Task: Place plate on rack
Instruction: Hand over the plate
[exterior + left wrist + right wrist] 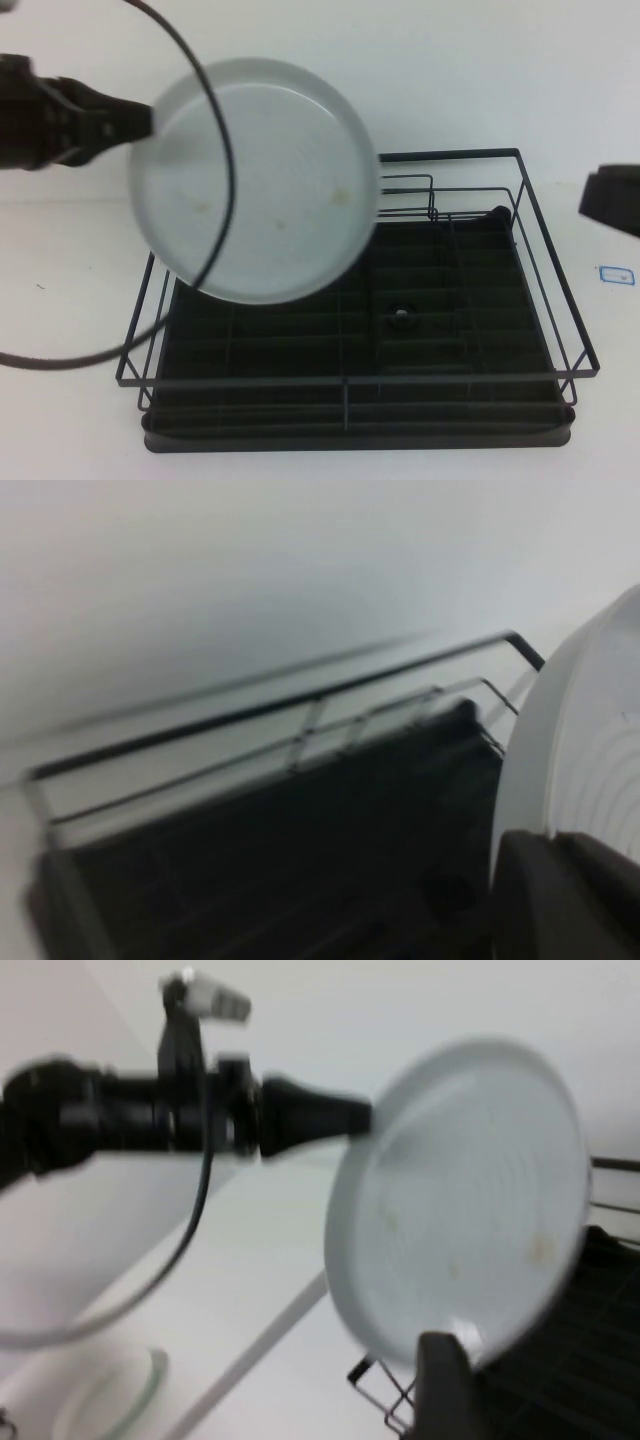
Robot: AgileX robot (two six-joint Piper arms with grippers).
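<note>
One plate (255, 180) | left gripper (150, 122) clamps rim (above rack (520, 300)) | right gripper (610, 200) aside

Black left arm (60, 125), looping black cable (215, 120)

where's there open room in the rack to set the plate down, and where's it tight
The left gripper holds the plate above the rack's rear left. The tray's front and right side lie bare. It is tighter at the rear wire loops. The right gripper sits off to the rack's right.
</note>
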